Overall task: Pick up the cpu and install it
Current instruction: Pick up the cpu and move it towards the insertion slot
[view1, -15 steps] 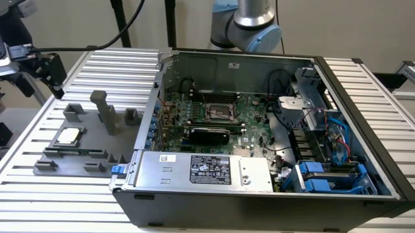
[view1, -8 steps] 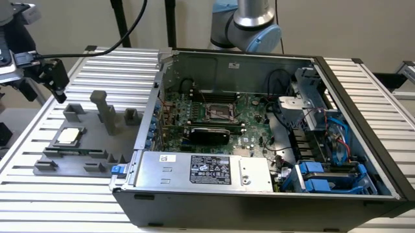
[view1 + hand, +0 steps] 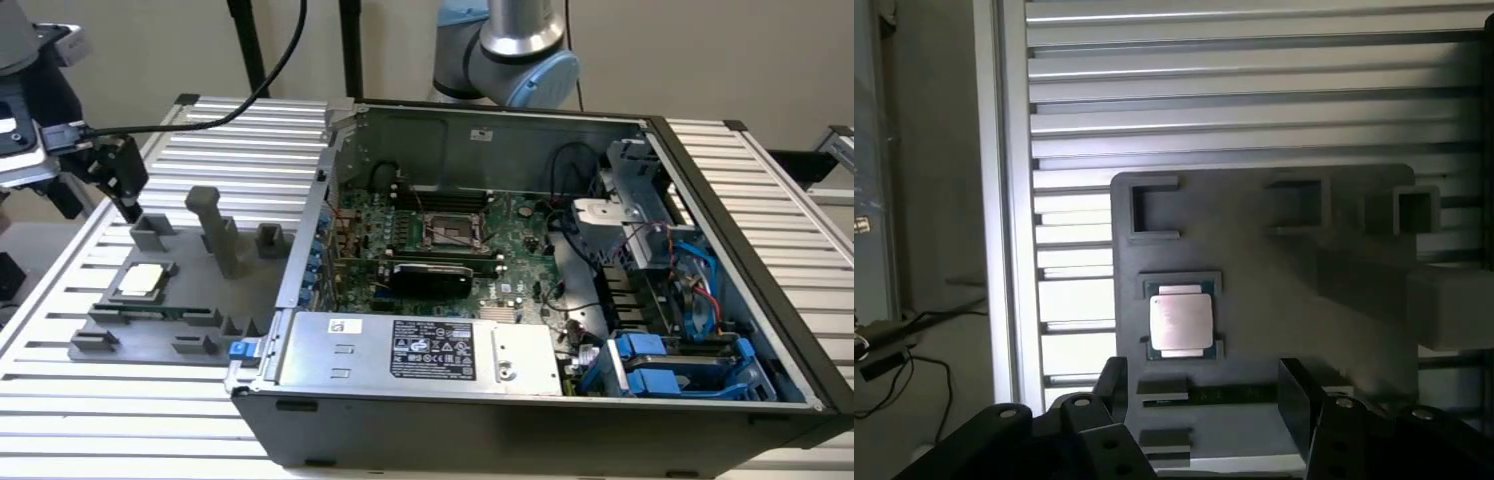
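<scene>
The gripper [image 3: 91, 188] hung above the far edge of the gray fixture plate [image 3: 200, 300], toward the exterior view's left. Its two black fingers [image 3: 123, 172] were spread wide apart with nothing between them. In the wrist view the gripper [image 3: 1202, 392] showed the same wide gap and was clear of the plate [image 3: 1264, 300] beneath it.

The cpu [image 3: 143, 281] lay flat in a square recess of the fixture plate, near the plate's edge on the exterior view's left, with its pale metal top facing up. In the wrist view the cpu [image 3: 1180, 323] sat framed by the low walls of its recess, apart from the fingertips [image 3: 1110, 385].

Several gray upright posts [image 3: 214, 228] rose from the plate's far half.

The plate rested on a slatted aluminium table [image 3: 80, 400], just beside an open computer case [image 3: 747, 190]. Inside the case, the motherboard's dark cpu socket [image 3: 454, 232] with its metal frame sat near the middle. A silver power supply [image 3: 414, 350] with a black label lay along the near wall. The arm's base [image 3: 514, 50] stood behind the case's far wall.
</scene>
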`<move>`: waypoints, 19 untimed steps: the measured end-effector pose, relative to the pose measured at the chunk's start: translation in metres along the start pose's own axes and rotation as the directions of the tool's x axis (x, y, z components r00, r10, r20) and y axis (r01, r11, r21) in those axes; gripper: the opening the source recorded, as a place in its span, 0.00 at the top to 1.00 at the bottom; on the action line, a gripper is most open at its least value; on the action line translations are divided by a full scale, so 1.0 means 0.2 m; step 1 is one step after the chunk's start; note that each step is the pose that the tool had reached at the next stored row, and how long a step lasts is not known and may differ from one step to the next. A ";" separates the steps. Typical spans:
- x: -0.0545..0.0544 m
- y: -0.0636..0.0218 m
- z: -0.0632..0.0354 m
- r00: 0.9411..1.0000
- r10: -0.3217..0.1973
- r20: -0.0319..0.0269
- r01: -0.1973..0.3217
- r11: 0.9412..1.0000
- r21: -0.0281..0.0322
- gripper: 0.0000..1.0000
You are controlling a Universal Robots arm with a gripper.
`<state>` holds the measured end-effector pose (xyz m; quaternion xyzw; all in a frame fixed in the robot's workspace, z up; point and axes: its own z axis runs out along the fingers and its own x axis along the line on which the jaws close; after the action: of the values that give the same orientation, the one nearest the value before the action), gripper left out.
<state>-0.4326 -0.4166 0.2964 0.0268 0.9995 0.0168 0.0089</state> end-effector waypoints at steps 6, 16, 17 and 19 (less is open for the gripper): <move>0.00 -0.002 0.048 1.000 -0.008 0.000 0.008 1.000 0.004 0.29; 0.00 -0.005 0.132 1.000 -0.019 0.000 0.019 1.000 0.014 0.29; 0.00 -0.005 0.141 1.000 -0.019 0.000 0.019 1.000 0.015 0.29; 0.00 -0.005 0.159 1.000 -0.019 0.000 0.019 1.000 0.017 0.29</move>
<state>-0.4326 -0.4166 0.2645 0.0173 0.9998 0.0084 0.0089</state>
